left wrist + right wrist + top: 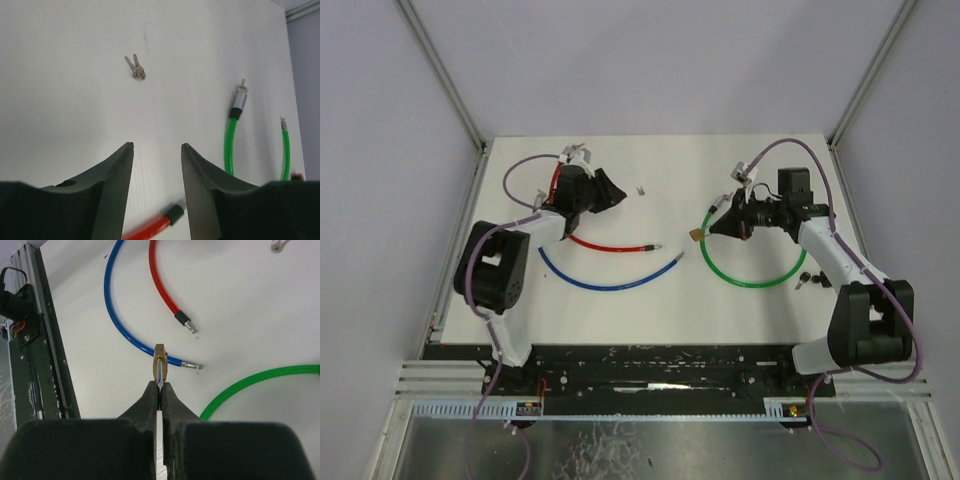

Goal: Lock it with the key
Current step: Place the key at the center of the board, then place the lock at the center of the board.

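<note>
Judging by the layout, backing away from the keys just let go is taken as the step in hand: the left gripper [157,146], dark matte jaws spread on nothing, is pointed at the pair of silvery keys [136,68] lying flat on the white table [60,100] at twelve o'clock in its wrist view, so a straight retreat would be called for. At four o'clock from the keys in the top view, the right gripper [160,387] is clamped on a thin brass-coloured piece [160,355], near the glossy green cable lock [300,369].
</note>
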### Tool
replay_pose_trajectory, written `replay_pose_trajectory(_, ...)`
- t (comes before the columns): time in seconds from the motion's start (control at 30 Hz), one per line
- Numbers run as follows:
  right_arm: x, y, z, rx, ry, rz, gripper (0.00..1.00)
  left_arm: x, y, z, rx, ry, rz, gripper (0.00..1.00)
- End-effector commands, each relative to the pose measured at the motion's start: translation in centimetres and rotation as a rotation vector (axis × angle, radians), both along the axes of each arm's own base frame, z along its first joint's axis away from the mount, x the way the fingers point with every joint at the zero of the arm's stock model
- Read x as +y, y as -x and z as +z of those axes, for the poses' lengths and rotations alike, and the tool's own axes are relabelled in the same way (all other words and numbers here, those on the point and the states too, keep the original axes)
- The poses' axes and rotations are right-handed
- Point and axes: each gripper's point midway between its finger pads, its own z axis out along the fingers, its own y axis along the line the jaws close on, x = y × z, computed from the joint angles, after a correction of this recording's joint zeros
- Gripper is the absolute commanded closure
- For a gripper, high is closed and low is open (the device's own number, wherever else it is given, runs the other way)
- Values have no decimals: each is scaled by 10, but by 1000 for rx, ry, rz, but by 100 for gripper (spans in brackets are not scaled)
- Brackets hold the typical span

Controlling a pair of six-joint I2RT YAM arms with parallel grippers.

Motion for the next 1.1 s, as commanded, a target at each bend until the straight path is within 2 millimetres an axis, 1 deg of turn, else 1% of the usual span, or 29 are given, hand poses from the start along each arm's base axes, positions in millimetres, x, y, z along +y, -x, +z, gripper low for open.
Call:
replay_pose_trajectory(0.0,0,-28,3,-12,-20,-76,100,10,31,53,-195,-5,-25,56)
replay_pose_trajectory(0.03,1,-34,2,-2,-23,-88,100,14,42,63,-217,-14,-23,55)
replay_pose_trajectory(0.07,1,-40,1,8,-25,-93,100,20,52,69,-232,-29,-17,53)
replay_pose_trajectory(0.17,4,-65,-2,44,-26,-118,100,35,80,82,-257,-73,3,47)
replay_pose_trajectory(0.2,6,-77,-2,66,-31,-130,100,39,90,84,-264,-83,6,43)
replay_pose_trajectory(0.23,8,-89,-11,99,-30,-143,100,43,98,87,-277,-89,13,39)
replay_pose_trajectory(0.33,17,-120,-19,137,-33,-180,100,56,122,88,-291,-101,46,26)
replay_pose_trajectory(0.4,25,-139,-27,166,-32,-201,100,64,135,91,-308,-101,71,18)
replay_pose_trajectory(0.47,36,-156,-35,206,-39,-208,100,72,143,94,-332,-102,102,12)
replay_pose_trajectory(0.57,55,-175,-49,278,-48,-224,100,81,150,99,-365,-106,144,7)
replay_pose_trajectory(0.67,76,-191,-58,306,-57,-243,100,83,155,100,-372,-105,152,6)
replay_pose_trajectory(0.77,88,-207,-69,322,-62,-299,100,83,156,101,-371,-105,148,6)
replay_pose_trajectory(0.8,92,-215,-72,337,-68,-332,100,83,156,100,-369,-106,148,6)
replay_pose_trajectory(0.9,103,-228,-78,366,-80,-387,100,83,156,99,-362,-107,146,6)
replay_pose_trajectory(1.07,107,-247,-90,421,-98,-494,99,82,156,101,-363,-102,144,6)
